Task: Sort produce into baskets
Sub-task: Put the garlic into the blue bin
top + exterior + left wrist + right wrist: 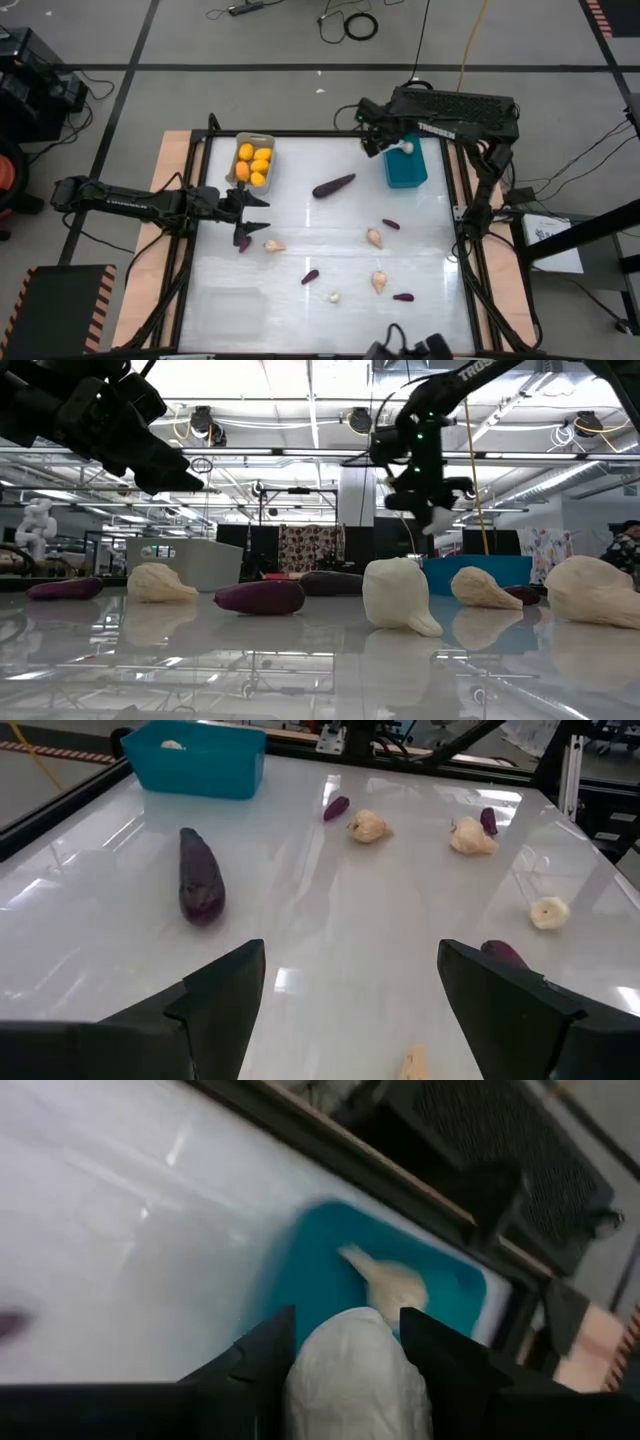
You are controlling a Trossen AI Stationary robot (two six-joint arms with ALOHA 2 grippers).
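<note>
My right gripper (398, 147) is shut on a pale garlic bulb (355, 1365) above the teal basket (405, 168). One more garlic bulb (395, 1285) lies in that basket. My left gripper (258, 213) hangs open and empty just near of the grey basket (252, 160), which holds several orange fruits. The large eggplant (333, 186) lies on the table at mid-far. Several small purple pieces and garlic bulbs (374, 237) lie scattered across the middle and near part of the table. The clear basket (230, 305) stands near left. My right gripper pinches the garlic bulb between its two fingers, one on each side of its rounded body (300, 1370). The fingers slant down over the teal basket. The bulb is lifted clear and hangs above the basket's opening; it also shows in the low view (438, 518).
A small purple piece (243, 241) and a garlic bulb (273, 245) lie just near of my left gripper. The table has a dark raised frame (200, 140) on all sides. A free strip of table lies between the large eggplant and the near pieces.
</note>
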